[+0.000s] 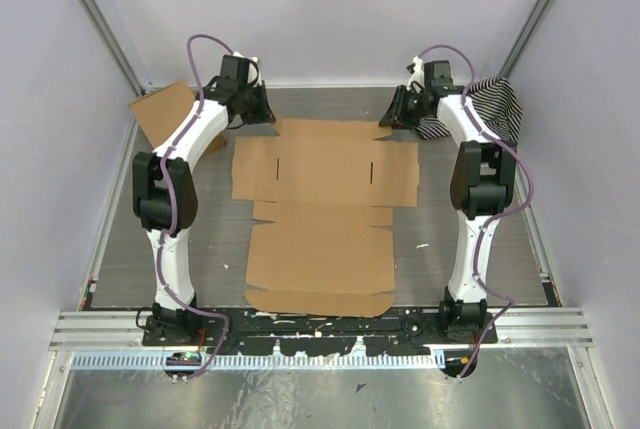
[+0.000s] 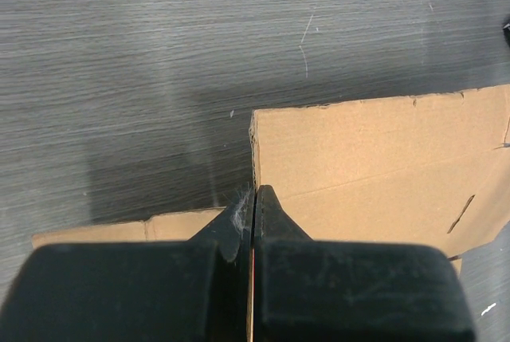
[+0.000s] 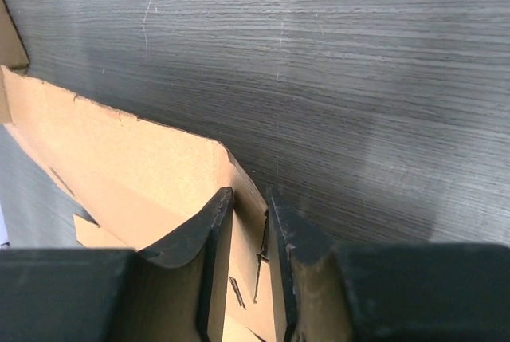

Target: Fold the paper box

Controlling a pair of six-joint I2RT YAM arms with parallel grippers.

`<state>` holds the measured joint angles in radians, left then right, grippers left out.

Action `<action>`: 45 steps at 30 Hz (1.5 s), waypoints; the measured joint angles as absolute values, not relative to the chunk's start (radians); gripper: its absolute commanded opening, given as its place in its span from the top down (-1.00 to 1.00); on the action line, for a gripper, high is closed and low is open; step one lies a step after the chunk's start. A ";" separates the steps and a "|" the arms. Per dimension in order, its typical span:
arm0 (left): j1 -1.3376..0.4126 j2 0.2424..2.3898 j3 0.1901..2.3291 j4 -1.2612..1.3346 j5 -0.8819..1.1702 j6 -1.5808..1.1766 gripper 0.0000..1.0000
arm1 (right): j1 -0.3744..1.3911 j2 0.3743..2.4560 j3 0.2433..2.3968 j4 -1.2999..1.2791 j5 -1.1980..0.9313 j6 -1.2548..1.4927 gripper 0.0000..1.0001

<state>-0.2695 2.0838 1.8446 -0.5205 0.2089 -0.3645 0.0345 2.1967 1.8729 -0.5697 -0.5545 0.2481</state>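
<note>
**Both grippers at the far flap of the flat paper box, the flap already raised**

From the left: a spare cardboard rectangle (image 1: 165, 109) leans at ten o'clock, out of play. The left gripper (image 2: 253, 194) is pinched fully closed on the far-left corner of the paper box (image 1: 320, 249), which lies opened flat mid-table (image 1: 220, 269), its far flap at twelve o'clock. At one o'clock the right gripper (image 3: 249, 194) stands astride the flap's other corner, jaws narrow with a slit showing, so to my eye not clamped. A striped cloth (image 1: 500, 104) sits at two o'clock. To do this well, I'd have the right gripper finish its bite squarely on the edge, then raise both corners further together and evenly, hinging on the crease so the flap doesn't twist or tear.
</note>
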 measured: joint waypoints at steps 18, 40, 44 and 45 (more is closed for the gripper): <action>-0.323 2.107 1.943 -0.702 0.036 -0.345 1.00 | 0.205 2.199 1.964 -0.698 -0.242 0.231 0.76; -0.352 2.313 2.042 -0.818 -0.008 -0.365 0.09 | 0.295 2.316 1.992 -0.727 -0.109 0.322 0.26; -0.353 2.314 2.049 -0.829 0.001 -0.371 0.08 | 0.303 2.316 1.994 -0.728 -0.109 0.327 0.22; -0.353 2.314 2.050 -0.830 0.002 -0.372 0.08 | 0.304 2.316 1.994 -0.728 -0.108 0.328 0.21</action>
<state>-0.3527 2.3142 2.0502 -0.8295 0.0021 -0.3717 0.3042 2.3161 1.9938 -0.7280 -0.1078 0.3279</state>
